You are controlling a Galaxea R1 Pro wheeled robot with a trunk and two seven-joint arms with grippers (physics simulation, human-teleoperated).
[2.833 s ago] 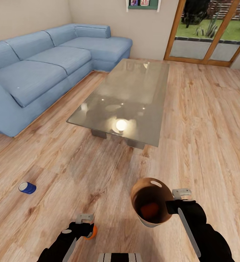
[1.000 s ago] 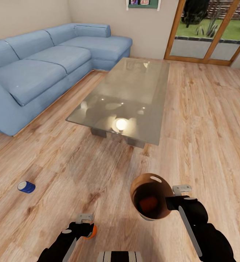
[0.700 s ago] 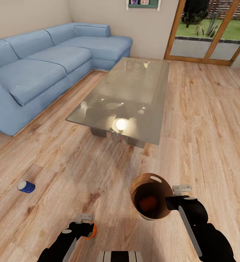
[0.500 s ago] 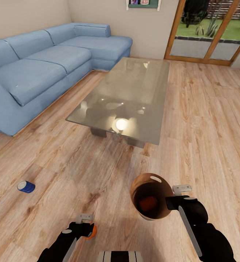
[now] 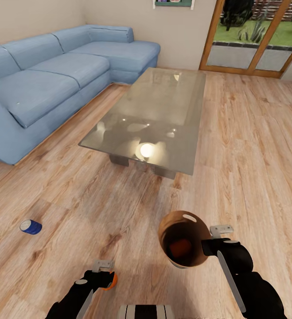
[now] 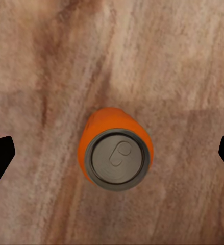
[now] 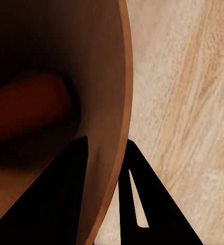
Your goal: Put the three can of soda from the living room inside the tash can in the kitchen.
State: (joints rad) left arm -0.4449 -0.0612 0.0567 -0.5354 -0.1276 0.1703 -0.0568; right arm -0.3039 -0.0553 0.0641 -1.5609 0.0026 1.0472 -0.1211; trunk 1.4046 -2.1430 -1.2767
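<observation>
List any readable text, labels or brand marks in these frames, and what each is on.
None readable.
Orange soda can: plain body, only the pull-tab shape embossed on its grey top, no letters.
Blue soda can on the floor: pale marking on it, too small to read.
Green-framed wall piece: cut off and blurred, no legible text.
Trash can: no label showing.

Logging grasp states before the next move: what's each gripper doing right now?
Left gripper: open, above the upright orange soda can on the floor.
Right gripper: shut on the copper-lined bin's rim.

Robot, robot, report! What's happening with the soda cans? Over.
Left gripper open over orange can. Right gripper clamps bin, one orange can inside. Blue can on floor.
</observation>
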